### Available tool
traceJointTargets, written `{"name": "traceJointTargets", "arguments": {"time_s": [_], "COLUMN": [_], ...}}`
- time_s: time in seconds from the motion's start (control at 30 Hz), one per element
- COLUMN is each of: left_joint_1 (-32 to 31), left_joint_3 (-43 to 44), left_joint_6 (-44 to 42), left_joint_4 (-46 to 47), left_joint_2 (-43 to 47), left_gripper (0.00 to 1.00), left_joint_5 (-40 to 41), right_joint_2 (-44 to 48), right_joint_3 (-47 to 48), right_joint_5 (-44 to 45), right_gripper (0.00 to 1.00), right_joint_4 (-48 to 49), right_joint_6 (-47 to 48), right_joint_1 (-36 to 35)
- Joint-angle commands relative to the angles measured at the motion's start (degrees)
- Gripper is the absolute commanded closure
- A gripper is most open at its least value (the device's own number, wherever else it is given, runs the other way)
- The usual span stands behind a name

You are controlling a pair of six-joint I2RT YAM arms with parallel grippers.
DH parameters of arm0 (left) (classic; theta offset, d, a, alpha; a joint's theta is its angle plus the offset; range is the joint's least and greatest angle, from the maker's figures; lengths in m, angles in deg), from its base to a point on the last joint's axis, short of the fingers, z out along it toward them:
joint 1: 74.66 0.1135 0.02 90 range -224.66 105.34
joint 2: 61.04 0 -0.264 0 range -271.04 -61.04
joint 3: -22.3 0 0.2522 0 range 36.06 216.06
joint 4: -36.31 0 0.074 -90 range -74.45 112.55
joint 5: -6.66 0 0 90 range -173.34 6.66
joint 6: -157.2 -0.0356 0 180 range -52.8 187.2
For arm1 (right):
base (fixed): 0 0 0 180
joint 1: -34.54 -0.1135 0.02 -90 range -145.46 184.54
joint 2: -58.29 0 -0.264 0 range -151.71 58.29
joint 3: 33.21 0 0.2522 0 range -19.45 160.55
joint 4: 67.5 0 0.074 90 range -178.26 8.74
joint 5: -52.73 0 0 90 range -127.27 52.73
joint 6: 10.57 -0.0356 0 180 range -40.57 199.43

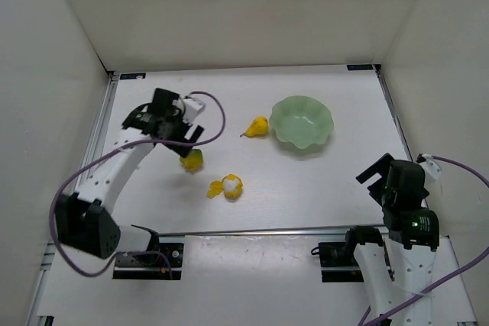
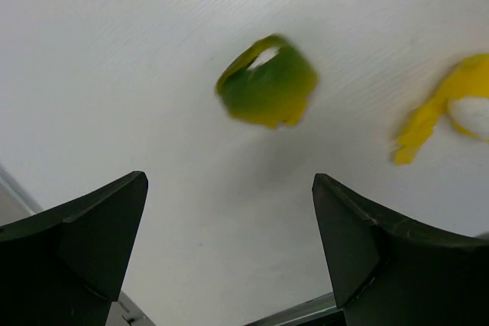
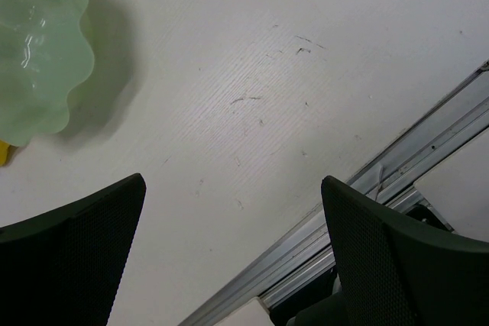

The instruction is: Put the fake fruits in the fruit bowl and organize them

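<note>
Three fake fruits lie on the white table left of the fruit bowl (image 1: pixel 302 123), a pale green bowl with a wavy rim and nothing in it. The yellow pear (image 1: pixel 258 127) is nearest the bowl. The yellow round fruit with a white patch (image 1: pixel 229 186) lies nearer the front. The green-yellow fruit (image 1: pixel 192 160) sits just below my left gripper (image 1: pixel 182 135). In the left wrist view that gripper (image 2: pixel 229 181) is open, with the green-yellow fruit (image 2: pixel 267 82) ahead of its fingers, untouched. My right gripper (image 3: pixel 233 181) is open over bare table, right of the bowl (image 3: pixel 34 51).
A metal rail (image 1: pixel 267 230) runs along the table's near edge, also under the right gripper as the rail (image 3: pixel 367 188). White walls enclose the table on three sides. The yellow patched fruit (image 2: pixel 466 108) shows at the right edge of the left wrist view.
</note>
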Motion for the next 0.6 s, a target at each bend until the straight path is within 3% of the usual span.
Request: {"name": "traceJointTargets", "arguments": {"time_s": [0.0,0.23,0.53,0.57], "left_joint_1": [-6.37,-6.90,-6.29,-6.29], "left_joint_3": [3.68,7.82,6.77,6.07], "left_joint_6": [-0.26,-2.03,-2.03,-2.03], "left_joint_4": [0.93,2.34,4.54,4.54], "left_joint_2": [-7.55,-23.90,-30.59,-30.60], "left_gripper": [0.00,0.00,0.00,0.05], "left_joint_5": [1.37,2.60,3.83,3.14], "right_joint_2": [-0.19,0.34,-1.94,-2.47], "right_joint_3": [-0.46,-0.46,-0.46,-0.46], "right_joint_5": [-0.83,-0.83,-0.83,-0.83], "right_gripper": [0.00,0.00,0.00,0.00], "right_joint_4": [1.69,1.69,1.16,1.16], "right_joint_6": [1.28,1.28,1.28,1.28], "right_joint_1": [-0.13,-0.13,-0.13,-0.13]}}
